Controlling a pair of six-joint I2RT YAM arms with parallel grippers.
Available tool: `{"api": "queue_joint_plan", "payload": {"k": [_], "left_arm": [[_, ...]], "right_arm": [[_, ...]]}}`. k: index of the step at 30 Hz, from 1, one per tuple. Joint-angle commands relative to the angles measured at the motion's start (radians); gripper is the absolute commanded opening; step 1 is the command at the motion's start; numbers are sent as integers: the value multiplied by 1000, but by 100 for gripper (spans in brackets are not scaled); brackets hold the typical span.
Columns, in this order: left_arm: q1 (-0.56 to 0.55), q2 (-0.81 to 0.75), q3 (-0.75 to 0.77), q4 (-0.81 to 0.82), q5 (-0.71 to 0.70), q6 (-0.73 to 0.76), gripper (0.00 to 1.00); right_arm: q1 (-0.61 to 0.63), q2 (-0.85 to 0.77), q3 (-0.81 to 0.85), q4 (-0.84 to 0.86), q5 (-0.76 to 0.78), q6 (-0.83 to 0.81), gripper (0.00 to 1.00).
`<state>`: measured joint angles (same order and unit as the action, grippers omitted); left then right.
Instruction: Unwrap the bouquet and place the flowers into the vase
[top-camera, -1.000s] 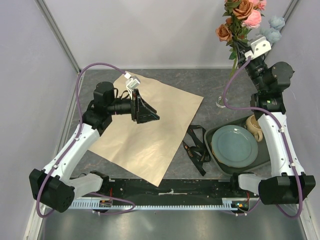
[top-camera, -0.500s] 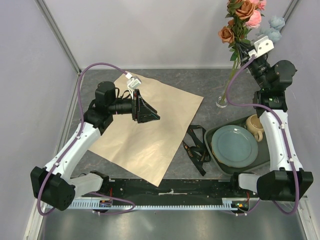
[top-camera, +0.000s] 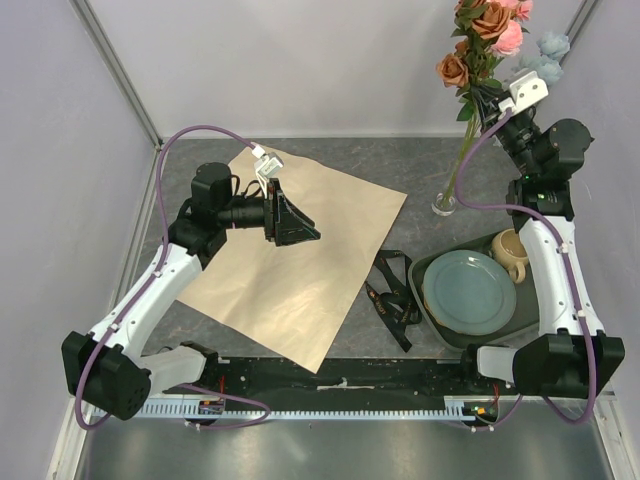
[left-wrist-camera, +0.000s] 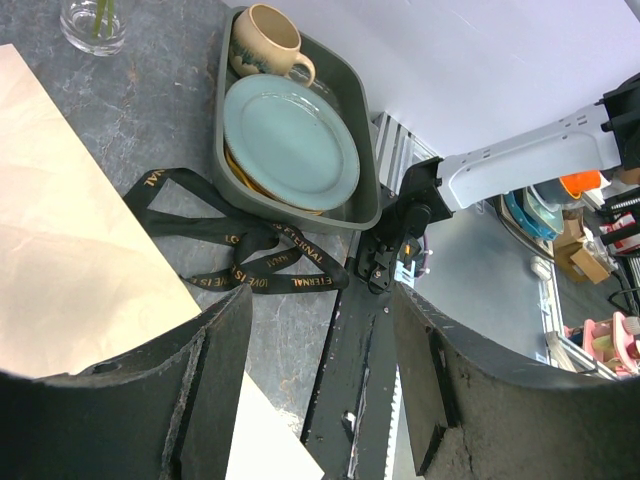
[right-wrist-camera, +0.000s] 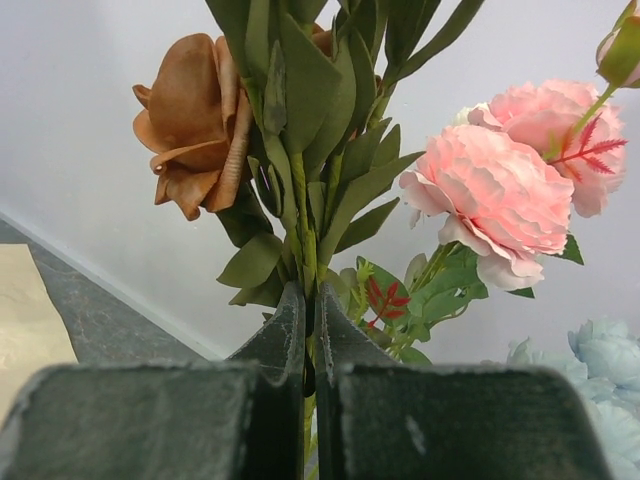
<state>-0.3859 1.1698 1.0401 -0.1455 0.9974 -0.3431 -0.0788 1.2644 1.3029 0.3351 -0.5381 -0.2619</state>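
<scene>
My right gripper (top-camera: 488, 100) (right-wrist-camera: 310, 300) is shut on the green stems of the flowers (top-camera: 485, 35), held high at the back right. A rust-orange rose (right-wrist-camera: 195, 120), pink blooms (right-wrist-camera: 500, 190) and pale blue blossoms (right-wrist-camera: 600, 370) rise above the jaws. The stems slant down to the small clear vase (top-camera: 444, 205) (left-wrist-camera: 92, 22), and their lower ends show inside the glass. The bouquet's kraft paper (top-camera: 290, 265) (left-wrist-camera: 70, 270) lies flat, and the black ribbon (top-camera: 395, 290) (left-wrist-camera: 240, 250) lies loose beside it. Above the paper, my left gripper (top-camera: 295, 225) (left-wrist-camera: 320, 400) hangs open and empty.
A dark tray (top-camera: 430, 265) (left-wrist-camera: 365, 140) at the front right holds a pale green plate (top-camera: 468, 292) (left-wrist-camera: 290, 140) and a beige mug (top-camera: 508, 250) (left-wrist-camera: 268, 40). The vase stands just behind the tray. Grey walls close in the sides and back.
The right gripper shifted slightly right with the flowers, and the stem ends swung down to the vase. The left arm has hardly moved.
</scene>
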Motion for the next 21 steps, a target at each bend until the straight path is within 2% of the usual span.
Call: {"api": "queue_joint_plan", "payload": {"k": [1,21], "left_arm": [[-2,2,0,41,32,-17,64],[-4,4,-3,43,35,-20,65]], "right_arm": [[-7,18,22,7,-33,-28,0],[-6,49,47,5,-31,-51,0]]}}
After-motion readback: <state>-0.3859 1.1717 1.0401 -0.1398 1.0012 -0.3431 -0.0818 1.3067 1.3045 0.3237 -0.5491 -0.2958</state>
